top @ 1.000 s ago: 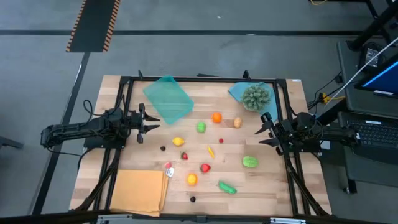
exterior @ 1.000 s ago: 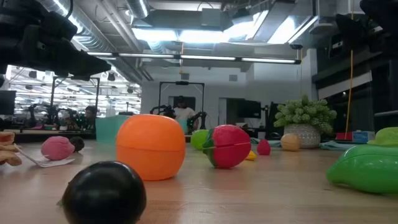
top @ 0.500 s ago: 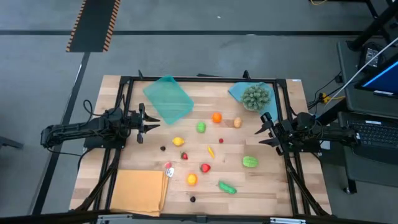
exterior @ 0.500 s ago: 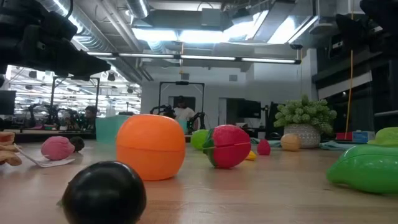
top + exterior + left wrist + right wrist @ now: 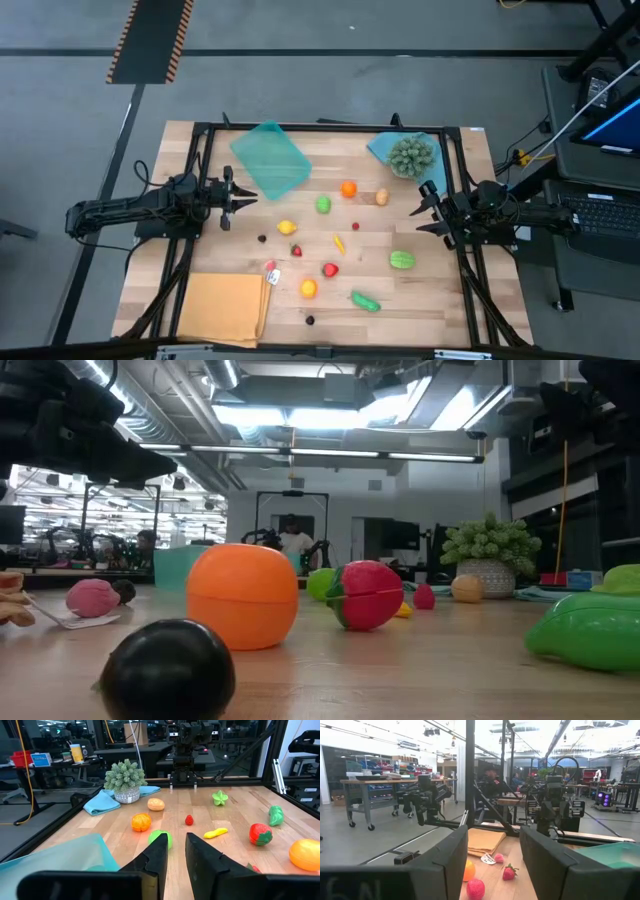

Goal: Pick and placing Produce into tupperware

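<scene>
- Two dark robot arms rest at the table's side edges in the overhead view: the left gripper (image 5: 232,194) at middle left, the right gripper (image 5: 428,208) at middle right.
- Both claws are empty with their fingers apart; the left one's gap looks narrow in its wrist view, the right one's wider.
- The teal tray (image 5: 270,159) lies empty in the upper left of the tabletop, tilted at an angle, near the left gripper.
- Toy produce is scattered across the table's middle and lower part, well apart from the tray: an orange (image 5: 348,188), a green fruit (image 5: 323,205), a lemon (image 5: 287,227), a strawberry (image 5: 330,269) and a cucumber (image 5: 365,301), among others.
- A bushy grey-green plant (image 5: 411,155) sits on a blue cloth (image 5: 380,148) at upper right; an orange mat (image 5: 223,308) lies at lower left.
- The task seems not yet begun: nothing is in the tray.
- The next move likely calls for one arm to reach a nearby piece, perhaps the lemon for the left arm, and close on it.
</scene>
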Controlling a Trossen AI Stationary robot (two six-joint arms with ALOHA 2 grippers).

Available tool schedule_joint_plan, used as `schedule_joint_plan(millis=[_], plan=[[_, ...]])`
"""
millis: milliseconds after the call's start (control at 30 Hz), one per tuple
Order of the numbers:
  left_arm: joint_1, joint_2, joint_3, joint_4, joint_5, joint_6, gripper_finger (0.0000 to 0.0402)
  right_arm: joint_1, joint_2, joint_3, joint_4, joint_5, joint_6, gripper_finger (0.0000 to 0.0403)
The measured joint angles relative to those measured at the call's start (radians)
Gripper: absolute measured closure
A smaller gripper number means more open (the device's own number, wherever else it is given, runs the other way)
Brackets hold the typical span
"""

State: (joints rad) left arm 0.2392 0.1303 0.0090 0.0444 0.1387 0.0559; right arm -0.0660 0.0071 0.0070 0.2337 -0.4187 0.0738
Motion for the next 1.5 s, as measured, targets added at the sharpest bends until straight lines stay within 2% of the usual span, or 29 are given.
schedule_joint_plan(millis=[1000,1067,1200,1500], plan=[[0.000,0.000,0.000,0.000,0.000,0.000,0.0398,0.000,0.000,0.000,0.000,0.000,0.000,0.0221],[0.000,0.000,0.000,0.000,0.000,0.042,0.0400,0.000,0.000,0.000,0.000,0.000,0.000,0.0221],[0.000,0.000,0.000,0.000,0.000,0.163,0.0397,0.000,0.000,0.000,0.000,0.000,0.000,0.0221],[0.000,0.000,0.000,0.000,0.000,0.159,0.0371,0.000,0.000,0.000,0.000,0.000,0.000,0.0221]])
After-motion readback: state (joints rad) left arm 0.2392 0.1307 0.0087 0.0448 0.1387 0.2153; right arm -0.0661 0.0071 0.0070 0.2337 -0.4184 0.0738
